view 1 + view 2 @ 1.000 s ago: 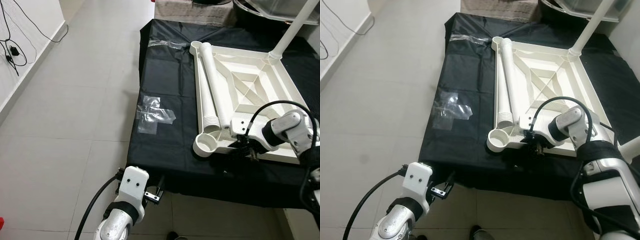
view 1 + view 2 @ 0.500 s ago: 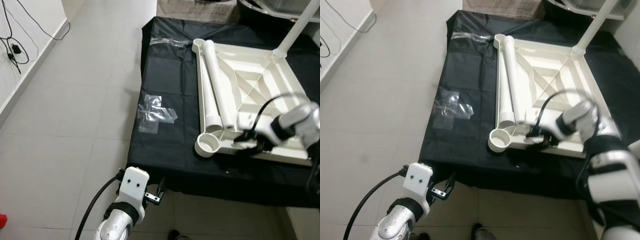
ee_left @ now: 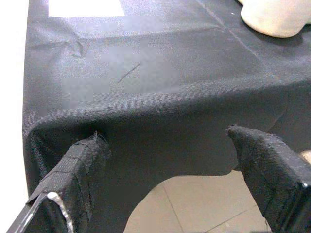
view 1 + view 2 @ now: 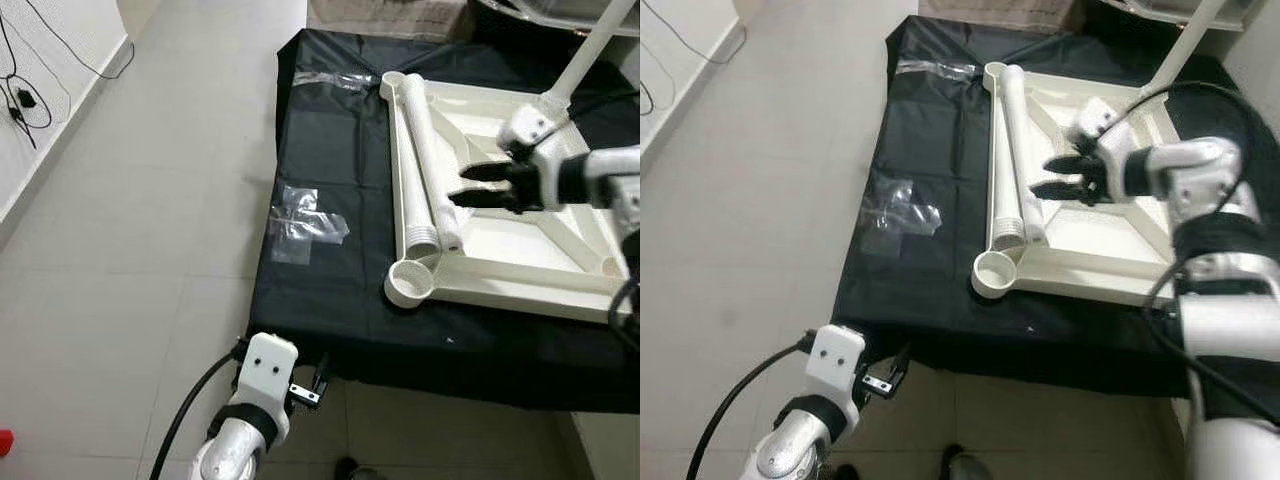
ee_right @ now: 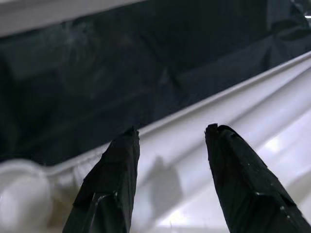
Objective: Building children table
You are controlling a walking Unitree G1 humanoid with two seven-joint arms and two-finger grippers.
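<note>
The white table top lies upside down on a worktop that is covered with a black cloth, and its ribbed underside faces up. Two white legs lie loose side by side inside the table top, along its left edge, with the threaded end of one just beside the round socket at the near left corner. Another leg stands upright in the far right corner of the table top. The right end effector hangs above the inner part of the table top, just beside the lying legs; its two black fingers are apart and hold nothing. The left end effector is low, in front of the near left corner of the worktop, and its fingers are also wide apart with nothing between them. Strips of clear tape are stuck on the cloth, left of the table top. The floor is of light grey tiles.
</note>
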